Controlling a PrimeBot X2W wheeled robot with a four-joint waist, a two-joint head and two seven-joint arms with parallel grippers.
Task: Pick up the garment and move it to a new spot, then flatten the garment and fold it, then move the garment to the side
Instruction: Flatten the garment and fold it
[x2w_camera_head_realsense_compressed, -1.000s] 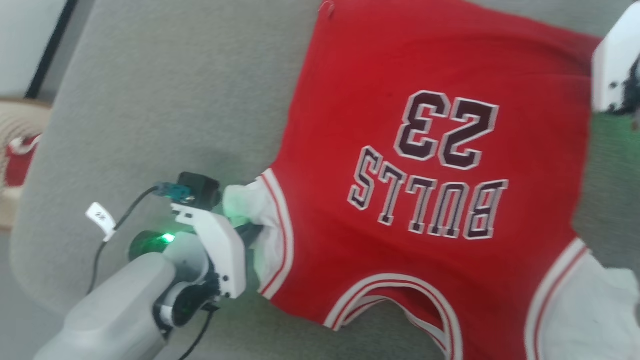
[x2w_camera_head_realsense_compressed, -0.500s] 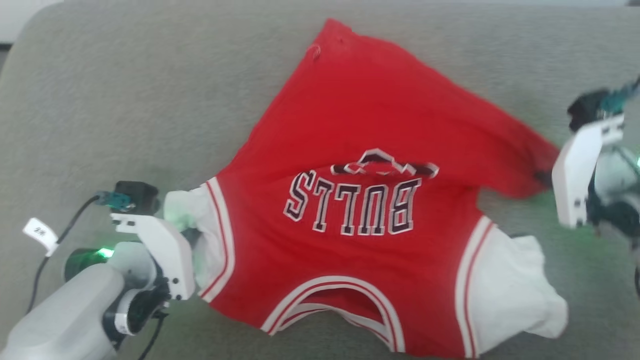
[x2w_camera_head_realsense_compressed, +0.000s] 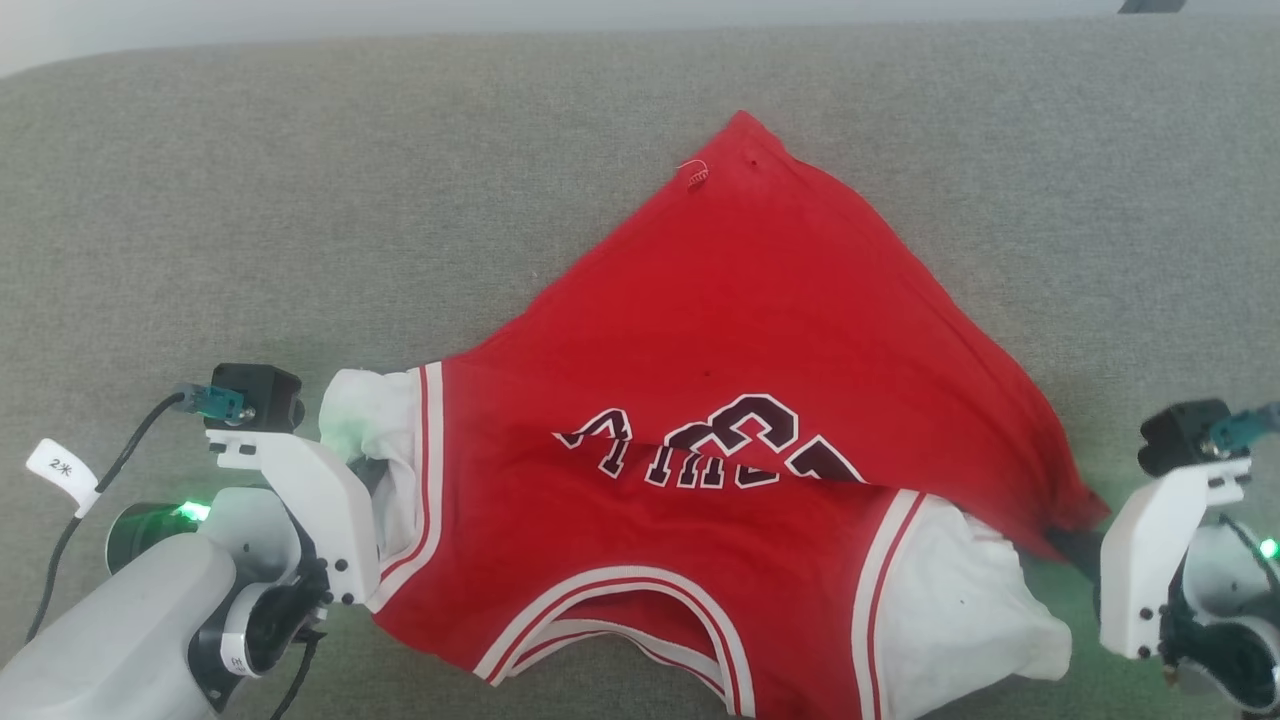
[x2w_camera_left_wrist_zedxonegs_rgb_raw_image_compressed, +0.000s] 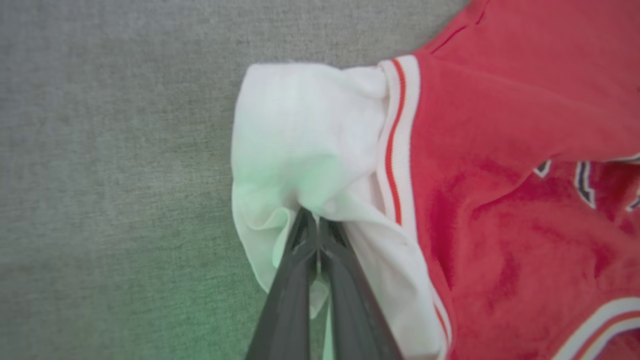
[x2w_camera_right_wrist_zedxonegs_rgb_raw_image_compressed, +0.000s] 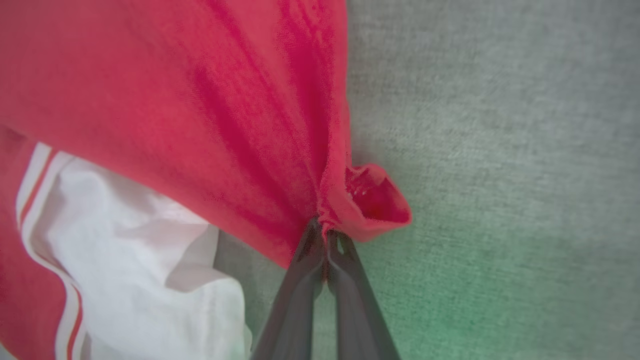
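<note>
Between the two hands, the garment (x2w_camera_head_realsense_compressed: 760, 330) lies half-folded on the grey bench (x2w_camera_head_realsense_compressed: 250, 200), stretched side to side. The left hand (x2w_camera_left_wrist_zedxonegs_rgb_raw_image_compressed: 312, 216) grips the garment's white sleeve (x2w_camera_left_wrist_zedxonegs_rgb_raw_image_compressed: 300, 135); the right hand (x2w_camera_right_wrist_zedxonegs_rgb_raw_image_compressed: 322, 227) pinches its red hem corner (x2w_camera_right_wrist_zedxonegs_rgb_raw_image_compressed: 375, 200).

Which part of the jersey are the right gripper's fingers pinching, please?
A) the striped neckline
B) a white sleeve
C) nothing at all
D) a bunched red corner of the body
D: in the right wrist view the right gripper is shut on a bunched red corner of the garment.
</note>
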